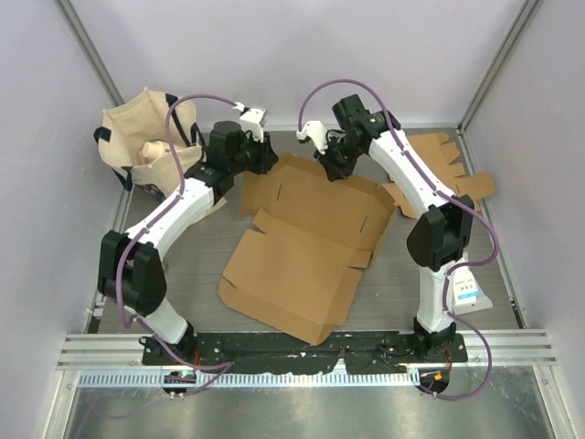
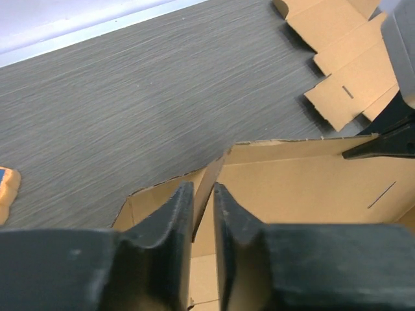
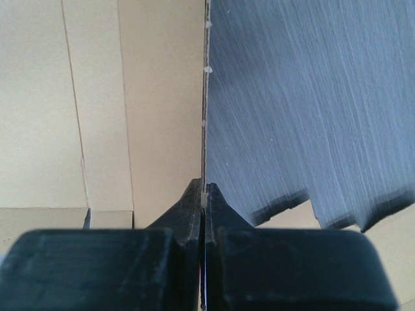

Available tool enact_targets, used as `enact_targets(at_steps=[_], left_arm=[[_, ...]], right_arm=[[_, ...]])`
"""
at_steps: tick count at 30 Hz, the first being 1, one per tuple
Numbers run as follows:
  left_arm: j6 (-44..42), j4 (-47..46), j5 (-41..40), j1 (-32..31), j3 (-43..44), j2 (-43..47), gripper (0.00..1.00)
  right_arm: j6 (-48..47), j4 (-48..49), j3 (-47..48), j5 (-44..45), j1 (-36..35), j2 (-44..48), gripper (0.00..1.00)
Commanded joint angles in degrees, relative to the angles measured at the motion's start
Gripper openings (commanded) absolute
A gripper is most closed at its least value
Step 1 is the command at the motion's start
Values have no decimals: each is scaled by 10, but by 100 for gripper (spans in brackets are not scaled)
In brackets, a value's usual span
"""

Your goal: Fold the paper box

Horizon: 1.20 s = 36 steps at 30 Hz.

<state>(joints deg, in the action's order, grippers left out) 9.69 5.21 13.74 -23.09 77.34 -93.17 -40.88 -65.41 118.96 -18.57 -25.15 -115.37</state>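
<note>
Pinching the far edge of the box at table centre in the right gripper, straddling a flap with the left gripper nearly closed, hold unclear; judging the card light, stiff, best edge-gripped.

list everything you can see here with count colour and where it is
flat box blank: 1, brown, table centre, far edge lifted
spare blanks: loose pile, count unclear, brown, far right
tote bag: 1, beige with dark handles, far left corner
label card: 1, white, near right, beside the right arm
table: 1, grey wood grain, under everything
left gripper: 1, black, fingers either side of a raised flap at the blank's far left
right gripper: 1, black, pinched shut on the blank's far edge
</note>
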Motion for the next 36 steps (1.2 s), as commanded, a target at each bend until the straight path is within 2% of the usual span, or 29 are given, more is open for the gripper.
enact_targets(at_steps=[1,4,5,6,8,9,12,14,18,19,21,23,26,27,28,30,36], left_arm=[[3,0,-69,-15,1,18,17],[12,-1,-98,-22,-5,24,4],[16,0,-107,-27,-8,27,0],[29,0,-121,-28,-11,30,0],[45,-17,-155,-31,-32,41,0],[54,-26,-156,-31,-53,48,0],[67,-49,-168,-34,-86,70,0],[66,-63,-169,-37,-92,76,0],[46,-95,-172,-49,-124,96,0],[40,-104,-172,-52,-130,98,0],[33,-108,-173,-56,-134,100,0],[17,-106,-168,-59,-134,101,0],[1,-114,-163,-63,-141,107,0],[-4,-117,-160,-64,-146,109,0],[-7,-128,-158,-67,-150,114,0],[-20,-138,-158,-68,-162,120,0],[-38,-162,-158,-79,-184,145,0]], right_arm=[[-15,40,29,32,-22,2,2],[-13,55,29,87,-36,-2,2],[7,63,28,113,-39,-2,5],[19,84,27,134,-42,-3,16],[95,114,19,205,-47,5,23],[136,150,4,228,-47,9,36],[257,186,-28,312,-47,45,46],[310,176,-36,325,-42,67,53],[428,165,-87,407,-39,125,68],[439,169,-101,407,-36,144,70],[454,189,-151,400,-21,190,84],[472,197,-178,398,-12,212,84],[430,274,-271,307,0,282,84],[397,324,-323,259,0,315,84],[325,346,-346,192,-1,330,84],[274,410,-390,162,1,347,84],[168,383,-322,105,-1,290,79]])
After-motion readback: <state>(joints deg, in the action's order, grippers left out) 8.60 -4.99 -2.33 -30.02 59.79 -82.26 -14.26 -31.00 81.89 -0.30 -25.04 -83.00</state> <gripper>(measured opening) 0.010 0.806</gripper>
